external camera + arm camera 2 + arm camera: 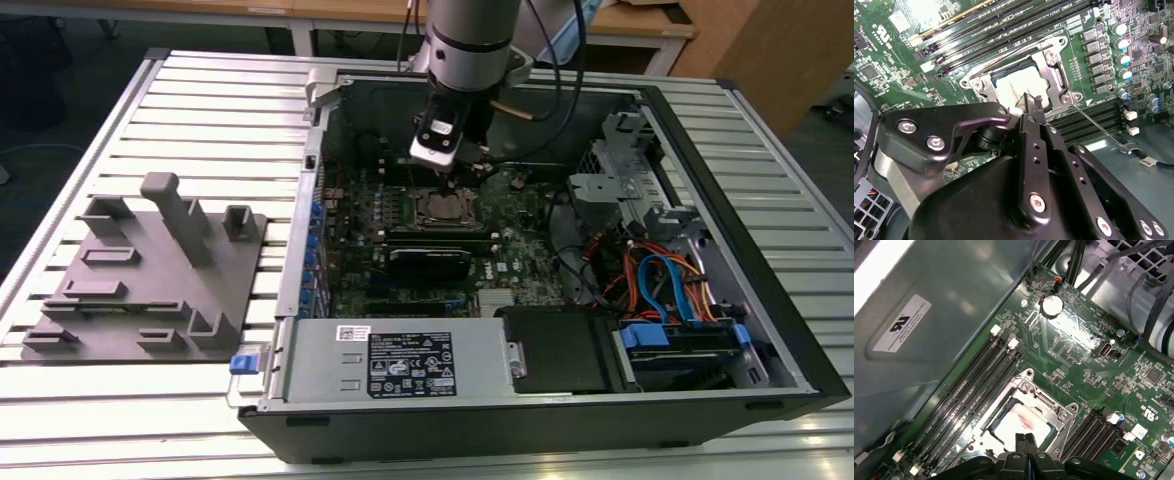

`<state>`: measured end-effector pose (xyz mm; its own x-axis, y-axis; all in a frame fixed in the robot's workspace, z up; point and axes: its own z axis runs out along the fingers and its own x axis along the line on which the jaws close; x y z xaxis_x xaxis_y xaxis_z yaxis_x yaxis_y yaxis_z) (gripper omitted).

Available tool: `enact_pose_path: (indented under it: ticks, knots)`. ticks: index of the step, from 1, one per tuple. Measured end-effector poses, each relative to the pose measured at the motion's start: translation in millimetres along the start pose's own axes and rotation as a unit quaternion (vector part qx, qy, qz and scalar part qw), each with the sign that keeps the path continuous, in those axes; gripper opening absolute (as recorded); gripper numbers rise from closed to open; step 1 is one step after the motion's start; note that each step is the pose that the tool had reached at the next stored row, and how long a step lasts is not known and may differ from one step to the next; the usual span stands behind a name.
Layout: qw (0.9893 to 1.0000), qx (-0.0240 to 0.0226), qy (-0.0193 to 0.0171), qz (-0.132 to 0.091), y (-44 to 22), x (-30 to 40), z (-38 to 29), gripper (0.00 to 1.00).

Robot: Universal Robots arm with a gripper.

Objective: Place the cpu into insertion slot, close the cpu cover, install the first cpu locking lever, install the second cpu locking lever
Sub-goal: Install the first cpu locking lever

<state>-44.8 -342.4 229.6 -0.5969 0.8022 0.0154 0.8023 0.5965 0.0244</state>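
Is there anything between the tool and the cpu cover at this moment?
Nothing visible does. In the second wrist view the shut tool hangs right at the cpu cover, over its edge; whether they touch I cannot tell. The cpu lies in the cover's window.

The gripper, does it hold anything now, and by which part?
Nothing seems held: the gripper is shut with nothing between, poised at the edge of the cpu lying under the cpu cover.
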Motion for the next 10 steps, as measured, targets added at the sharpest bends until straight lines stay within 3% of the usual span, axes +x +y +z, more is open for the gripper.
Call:
enact_pose_path:
  ticks: [10]
  knots:
    - [1.0000,-0.0013,0.0016,-0.001,0.0,0.2,-6.7,0.10]
